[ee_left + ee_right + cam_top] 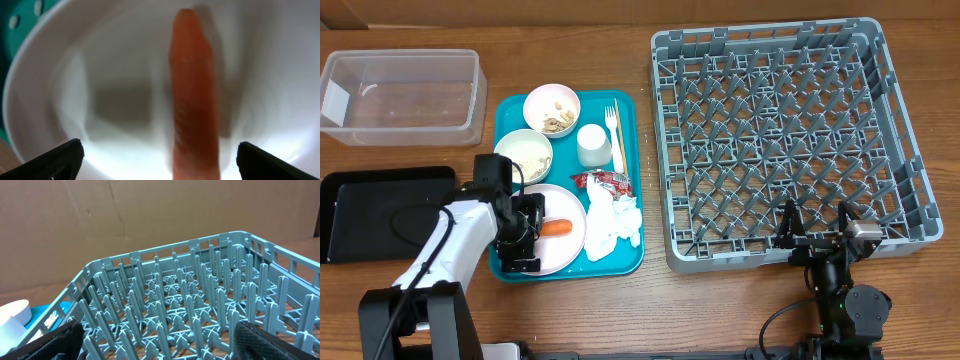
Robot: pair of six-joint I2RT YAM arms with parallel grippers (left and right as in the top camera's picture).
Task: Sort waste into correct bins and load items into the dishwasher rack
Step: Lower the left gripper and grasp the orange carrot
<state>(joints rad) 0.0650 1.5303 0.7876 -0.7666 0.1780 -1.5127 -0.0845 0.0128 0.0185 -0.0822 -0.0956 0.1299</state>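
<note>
Only one carrot [556,227], two bowls [527,106].

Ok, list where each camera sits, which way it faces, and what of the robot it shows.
Overhead: fixed above the table, looking straight down; both arms show, left gripper over the plate, right gripper by the rack.
Left wrist: looks down close at the carrot on the plate; own fingertips at the bottom corners.
Right wrist: looks low across the rack towards a cardboard wall; own fingertips at the bottom corners.
Shared: overhead and left wrist, the carrot; overhead and right wrist, the rack.
</note>
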